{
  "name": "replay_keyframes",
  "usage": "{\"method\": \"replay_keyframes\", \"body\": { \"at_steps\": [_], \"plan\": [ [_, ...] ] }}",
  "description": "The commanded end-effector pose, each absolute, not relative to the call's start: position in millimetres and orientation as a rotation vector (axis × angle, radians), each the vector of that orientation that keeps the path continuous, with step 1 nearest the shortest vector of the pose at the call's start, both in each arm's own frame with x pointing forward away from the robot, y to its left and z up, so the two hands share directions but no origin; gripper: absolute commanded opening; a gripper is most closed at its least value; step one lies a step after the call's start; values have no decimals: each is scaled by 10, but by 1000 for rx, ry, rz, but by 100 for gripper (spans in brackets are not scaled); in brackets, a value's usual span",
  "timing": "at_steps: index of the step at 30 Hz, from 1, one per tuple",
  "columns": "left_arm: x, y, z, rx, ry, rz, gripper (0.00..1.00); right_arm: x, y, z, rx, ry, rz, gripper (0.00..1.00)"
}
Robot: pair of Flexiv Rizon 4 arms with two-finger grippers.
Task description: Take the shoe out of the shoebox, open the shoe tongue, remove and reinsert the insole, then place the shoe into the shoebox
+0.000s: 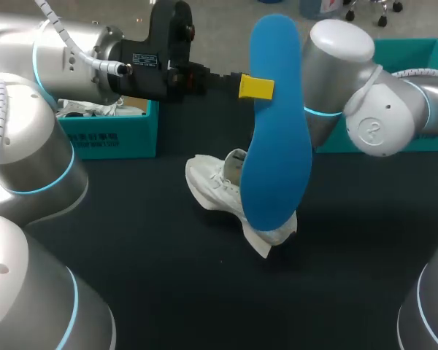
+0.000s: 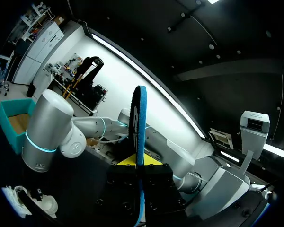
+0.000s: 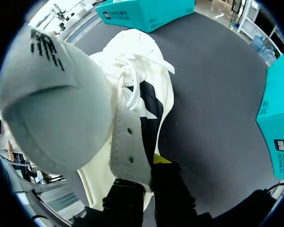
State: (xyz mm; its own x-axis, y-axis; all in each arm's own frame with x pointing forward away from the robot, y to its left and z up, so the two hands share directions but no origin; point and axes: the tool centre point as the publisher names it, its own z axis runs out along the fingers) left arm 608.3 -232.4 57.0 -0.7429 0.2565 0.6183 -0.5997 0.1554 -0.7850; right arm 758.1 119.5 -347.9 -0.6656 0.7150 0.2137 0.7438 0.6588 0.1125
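Note:
My left gripper (image 1: 254,87) is shut on a blue insole (image 1: 276,124) and holds it upright above the table's middle. In the left wrist view the insole (image 2: 140,137) stands edge-on between the fingers. Below it a white shoe (image 1: 223,186) rests on the black table, its toe toward the left. My right arm (image 1: 365,109) comes down behind the insole, which hides its gripper in the head view. In the right wrist view my right gripper (image 3: 149,168) is shut on the shoe's laced side flap (image 3: 128,142). The grey tongue (image 3: 47,94) is folded up and open.
One teal shoebox (image 1: 109,135) stands at the back left with white paper in it. A second teal box (image 1: 412,58) stands at the back right behind my right arm. The black table (image 1: 204,292) stretches toward the front.

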Motion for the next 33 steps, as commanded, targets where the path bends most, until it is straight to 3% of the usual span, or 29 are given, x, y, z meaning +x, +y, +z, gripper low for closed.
{"method": "replay_keyframes", "body": {
  "at_steps": [1,17,33],
  "plan": [
    [6084,-2341,567,328,-1778,1664,0,7642,1316,-3417,-1378,-2620,-150,0],
    [6084,-2341,567,328,-1778,1664,0,7629,1372,-3365,-1436,-2614,-281,0],
    [6084,-2341,567,328,-1778,1664,0,7405,1512,-3445,-1906,-2291,-295,0]
  ]
}}
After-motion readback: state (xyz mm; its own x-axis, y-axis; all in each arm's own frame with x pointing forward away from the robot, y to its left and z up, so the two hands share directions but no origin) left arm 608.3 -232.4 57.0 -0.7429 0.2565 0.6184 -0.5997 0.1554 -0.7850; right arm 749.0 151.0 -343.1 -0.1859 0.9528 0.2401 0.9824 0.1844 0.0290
